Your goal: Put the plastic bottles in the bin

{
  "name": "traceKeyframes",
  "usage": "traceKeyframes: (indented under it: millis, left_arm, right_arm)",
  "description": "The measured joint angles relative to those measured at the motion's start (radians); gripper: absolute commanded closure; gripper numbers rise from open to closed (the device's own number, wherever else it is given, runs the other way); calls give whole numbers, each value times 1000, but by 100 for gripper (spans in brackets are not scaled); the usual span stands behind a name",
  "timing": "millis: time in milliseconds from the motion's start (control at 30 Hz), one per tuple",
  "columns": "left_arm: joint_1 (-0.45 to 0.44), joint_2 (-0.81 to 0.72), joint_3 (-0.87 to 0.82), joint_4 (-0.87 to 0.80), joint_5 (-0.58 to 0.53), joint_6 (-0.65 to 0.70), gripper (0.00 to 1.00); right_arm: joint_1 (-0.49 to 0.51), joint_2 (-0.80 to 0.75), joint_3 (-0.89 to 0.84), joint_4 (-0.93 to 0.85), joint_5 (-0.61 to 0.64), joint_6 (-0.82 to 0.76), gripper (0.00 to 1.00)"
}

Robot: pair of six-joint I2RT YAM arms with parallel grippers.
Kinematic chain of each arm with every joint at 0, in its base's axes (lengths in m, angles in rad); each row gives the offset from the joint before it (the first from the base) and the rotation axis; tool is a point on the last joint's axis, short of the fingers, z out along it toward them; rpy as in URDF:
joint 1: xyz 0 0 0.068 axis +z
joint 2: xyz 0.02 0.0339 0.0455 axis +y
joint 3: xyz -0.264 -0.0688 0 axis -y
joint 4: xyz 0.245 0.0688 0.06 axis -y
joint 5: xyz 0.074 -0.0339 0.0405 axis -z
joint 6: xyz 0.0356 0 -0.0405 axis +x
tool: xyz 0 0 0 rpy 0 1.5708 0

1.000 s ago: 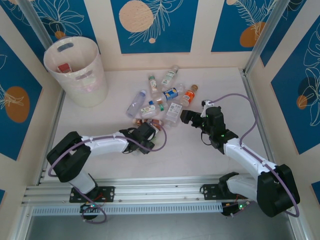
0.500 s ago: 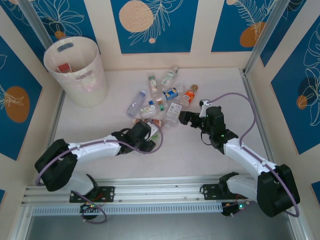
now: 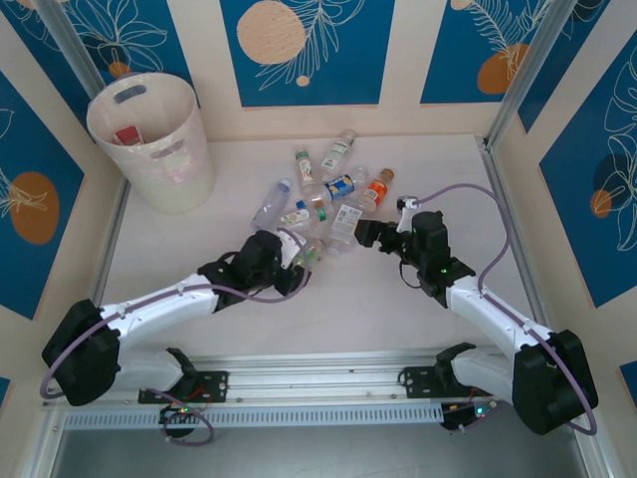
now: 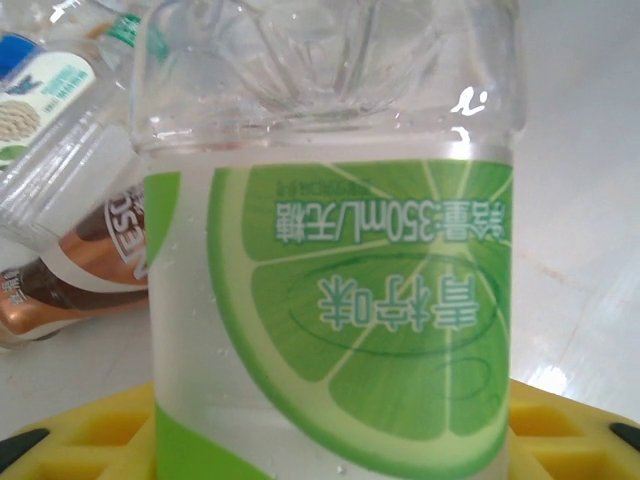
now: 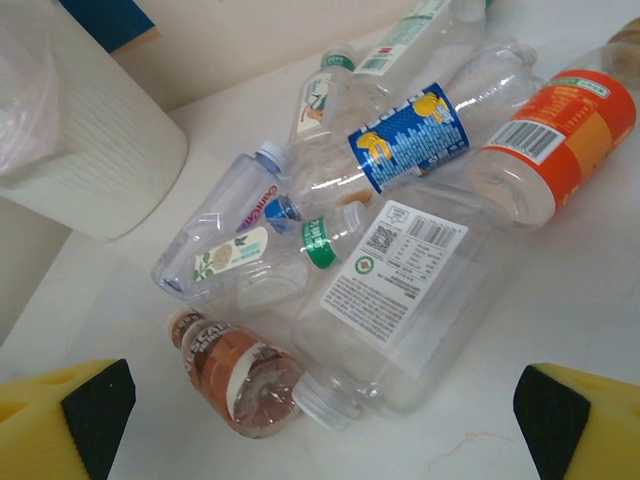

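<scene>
**Left claw grasping a lime-label bottle**

From above, the left claw [image 3: 297, 261] is grasping the lime-label bottle [image 3: 312, 253] at the near edge of the bottle pile [image 3: 333, 194] on the tabletop [image 3: 378, 299]. The bin [image 3: 169, 164] is standing far left, well apart. The right claw [image 3: 366, 234] is hanging released just right of the pile.

At the left wrist, that bottle is sitting between yellow fingers [image 4: 80, 440].

At the right wrist, the fingers [image 5: 575, 420] are standing wide apart, facing a white-label bottle [image 5: 400, 290].

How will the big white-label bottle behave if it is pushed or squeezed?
The white-label bottle looks clear and empty, so it is probably light for its size. It lies on its rounded side, so a push may roll it. Its thin walls may dent under a squeeze.
</scene>
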Motion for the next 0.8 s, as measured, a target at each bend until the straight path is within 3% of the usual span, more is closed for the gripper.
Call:
traceKeyframes:
  millis: [167,367,567,800]
  left_arm:
    - [92,1,-42,147,76,-95,54]
    - [120,43,-12,316,108,-174,56]
    - [133,103,96,437,64,-190,56]
    - [160,163,256,448,-13,-158,56]
  right_arm:
    - [1,0,-19,58,-9,18,0]
    - [1,3,-28,130,-12,47,0]
    - [1,42,-29,184,15,105,0]
    - [3,67,-27,177,27,127,1]
